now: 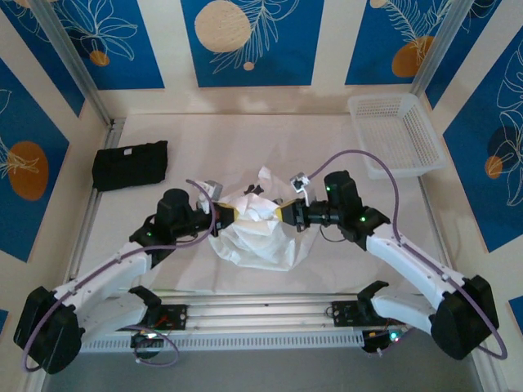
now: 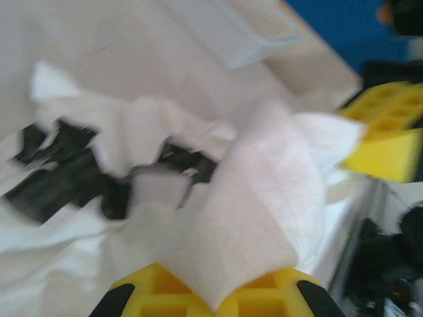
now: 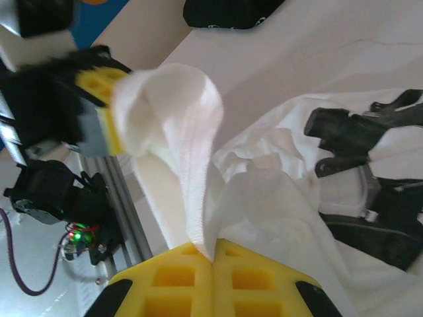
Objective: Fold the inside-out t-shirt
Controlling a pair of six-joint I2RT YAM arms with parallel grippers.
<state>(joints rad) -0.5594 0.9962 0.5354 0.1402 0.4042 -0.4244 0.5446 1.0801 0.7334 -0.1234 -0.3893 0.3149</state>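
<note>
Left claw (image 1: 222, 216) clamping on the white t-shirt (image 1: 257, 237), right claw (image 1: 286, 214) facing it, also pinching the cloth, shirt bunching between both claws, black garment (image 1: 131, 165) lying well beyond the left claw

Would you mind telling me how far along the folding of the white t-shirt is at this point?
Done: no fold shows; the t-shirt lies crumpled mid-table. In hand: the left gripper and right gripper are each shut on its cloth. Left: spreading it flat and every fold.
</note>
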